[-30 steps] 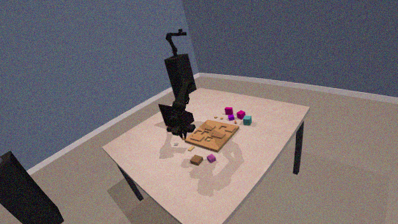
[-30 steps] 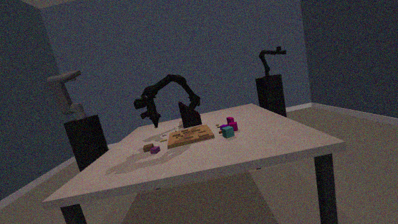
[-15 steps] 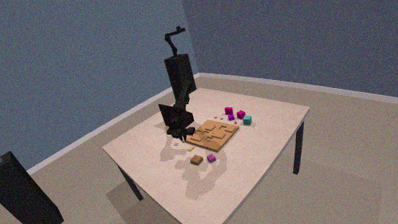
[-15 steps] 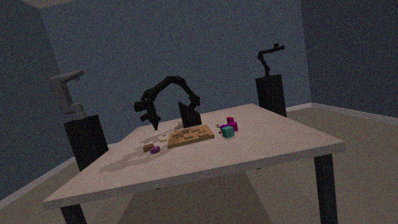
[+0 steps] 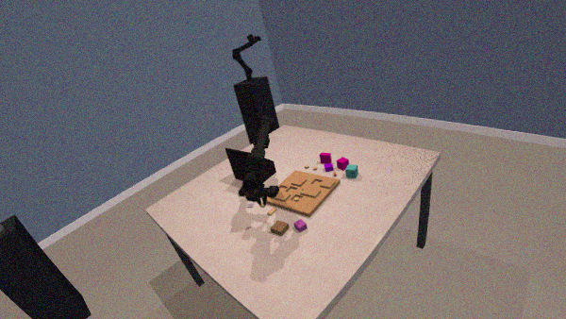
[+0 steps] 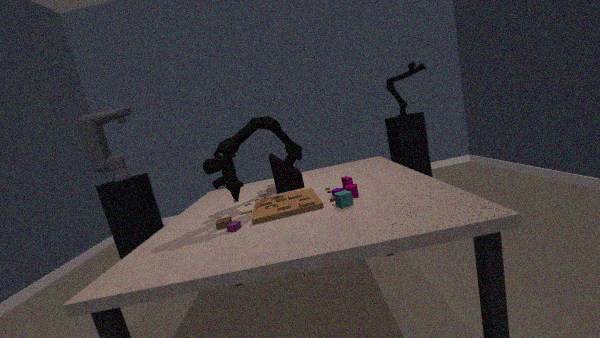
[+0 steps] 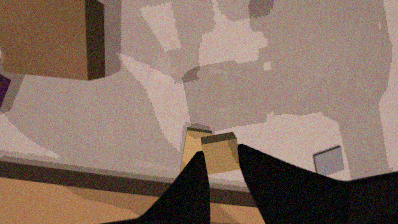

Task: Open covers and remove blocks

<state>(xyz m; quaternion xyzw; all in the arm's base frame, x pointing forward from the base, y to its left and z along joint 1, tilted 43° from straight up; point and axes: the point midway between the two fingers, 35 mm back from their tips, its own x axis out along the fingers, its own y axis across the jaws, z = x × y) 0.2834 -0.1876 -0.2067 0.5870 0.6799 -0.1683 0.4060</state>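
Puzzle board [image 5: 307,206] [image 6: 287,214] [image 7: 30,200] is lying flat on the pale table [image 5: 368,189] [image 6: 400,220], with a teal cube [image 5: 352,171] [image 6: 344,199] and magenta cubes sitting near one end and a brown block [image 5: 279,227] [image 6: 223,223] [image 7: 45,37] and a purple block [image 5: 300,226] [image 6: 233,226] [image 7: 4,90] resting off the other. Above the table beside the board, the gripper [image 5: 261,202] [image 6: 236,200] [image 7: 220,154] is pinching a small tan block [image 7: 220,154] between its fingertips, while a yellowish piece [image 7: 192,145] is showing partly behind it and a small grey piece [image 5: 250,205] [image 7: 329,160] is lying near.

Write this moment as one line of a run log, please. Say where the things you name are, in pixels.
pincer [image 5: 263,204] [image 6: 236,201] [image 7: 220,154]: shut on small tan block [image 7: 220,155] | position: beyond edge of puzzle board [image 5: 307,208] [image 6: 287,214] [image 7: 30,197] | release: pending
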